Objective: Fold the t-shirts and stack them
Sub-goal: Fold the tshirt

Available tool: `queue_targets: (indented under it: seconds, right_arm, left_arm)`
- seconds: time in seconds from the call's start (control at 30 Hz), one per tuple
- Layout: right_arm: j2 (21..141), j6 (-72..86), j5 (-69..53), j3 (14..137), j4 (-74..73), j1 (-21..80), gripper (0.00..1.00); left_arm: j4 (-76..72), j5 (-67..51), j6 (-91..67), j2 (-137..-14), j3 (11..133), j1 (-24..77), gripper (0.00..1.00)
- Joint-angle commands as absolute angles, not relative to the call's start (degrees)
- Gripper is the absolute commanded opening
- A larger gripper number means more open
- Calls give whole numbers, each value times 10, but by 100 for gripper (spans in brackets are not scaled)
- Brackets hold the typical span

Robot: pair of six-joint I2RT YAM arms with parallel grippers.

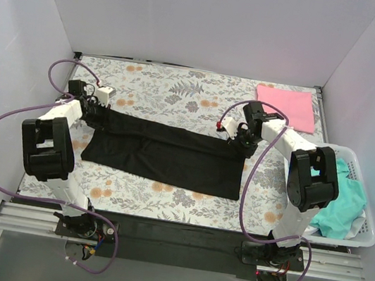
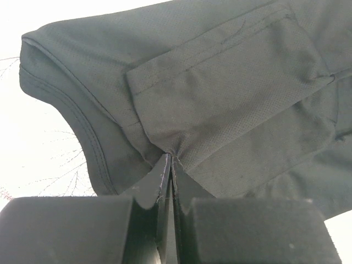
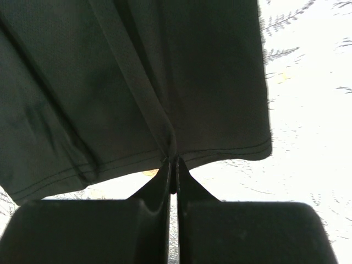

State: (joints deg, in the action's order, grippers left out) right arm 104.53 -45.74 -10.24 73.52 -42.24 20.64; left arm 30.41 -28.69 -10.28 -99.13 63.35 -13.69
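The black t-shirt (image 1: 164, 152) lies stretched across the middle of the floral table cloth, folded lengthwise. My left gripper (image 1: 98, 108) is shut on its left end, pinching the fabric by the sleeve (image 2: 231, 104). My right gripper (image 1: 239, 140) is shut on its right end, pinching the hem (image 3: 181, 148). The pink t-shirt (image 1: 286, 106) lies folded flat at the back right. The teal t-shirt (image 1: 341, 200) is bunched in the white lattice basket (image 1: 366, 236) at the right.
The floral table cloth (image 1: 167, 87) covers the table. White walls stand at the back and both sides. Purple cables loop beside both arms. The basket sits against the right wall, close to the right arm.
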Motion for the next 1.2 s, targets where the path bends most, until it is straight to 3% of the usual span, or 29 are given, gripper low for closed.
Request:
queue_targets:
  seconds: [0.0, 0.7, 0.73, 0.77, 0.87, 0.97, 1.17]
  right_arm:
    - [1041, -465, -97, 768, -431, 207, 1]
    - [1035, -476, -94, 729, -428, 208, 1]
    - [1032, -477, -96, 732, -430, 208, 5]
    - [1029, -476, -100, 736, -432, 208, 23]
    - [1013, -470, -117, 749, -442, 208, 54]
    - [1004, -461, -134, 766, -457, 208, 58]
    - [1019, -429, -151, 811, -470, 208, 54]
  left_arm:
    - [311, -297, -103, -955, 635, -140, 0]
    - [330, -252, -36, -976, 617, -142, 0]
    - [342, -255, -33, -980, 623, -142, 0]
    - [353, -263, -30, -984, 632, -142, 3]
    - [379, -292, -41, -985, 662, -142, 22]
    - [375, -315, -62, -989, 696, -142, 32]
    - [373, -333, -117, -1067, 799, -141, 34]
